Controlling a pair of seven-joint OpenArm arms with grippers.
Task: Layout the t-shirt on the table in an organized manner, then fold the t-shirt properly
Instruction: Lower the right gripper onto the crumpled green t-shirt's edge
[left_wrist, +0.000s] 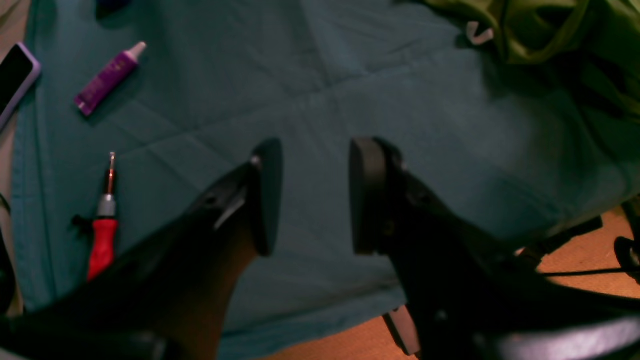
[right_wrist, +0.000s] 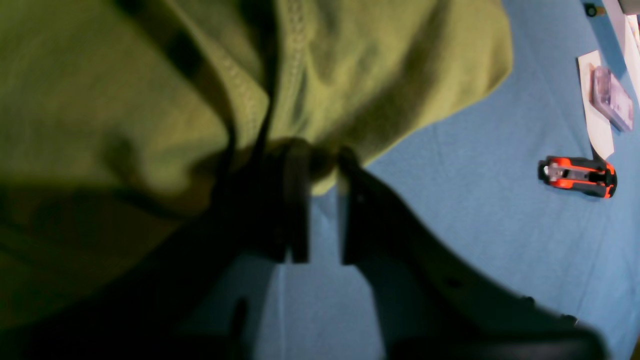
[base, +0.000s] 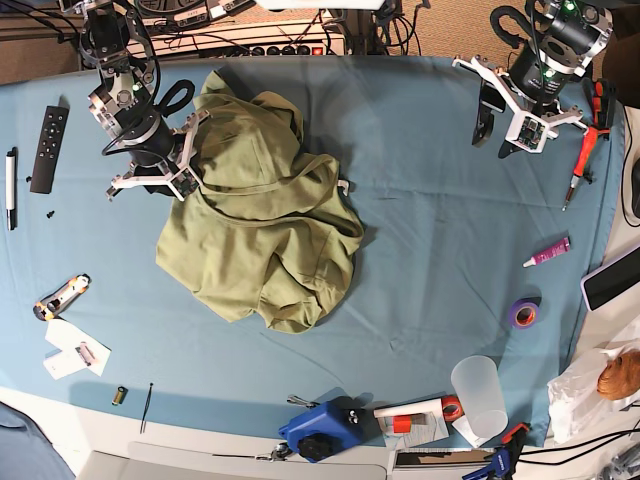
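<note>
The olive t-shirt (base: 260, 230) lies crumpled in a heap on the left half of the table (base: 430, 220), which is covered in blue cloth. My right gripper (base: 180, 165) is at the heap's left edge. In the right wrist view its jaws (right_wrist: 324, 170) stand close together with nothing held between the tips. My left gripper (base: 497, 132) hovers over bare cloth at the far right. In the left wrist view the left gripper (left_wrist: 316, 165) is open and empty, and a corner of the t-shirt (left_wrist: 550, 30) shows at top right.
A red screwdriver (left_wrist: 102, 235), a purple tube (left_wrist: 107, 77) and a phone (left_wrist: 12, 80) lie near the left gripper. An orange utility knife (right_wrist: 577, 177) and a paper card (right_wrist: 595, 115) lie near the table's front left. A remote (base: 48, 135), a tape roll (base: 522, 314) and a plastic cup (base: 480, 395) are also here.
</note>
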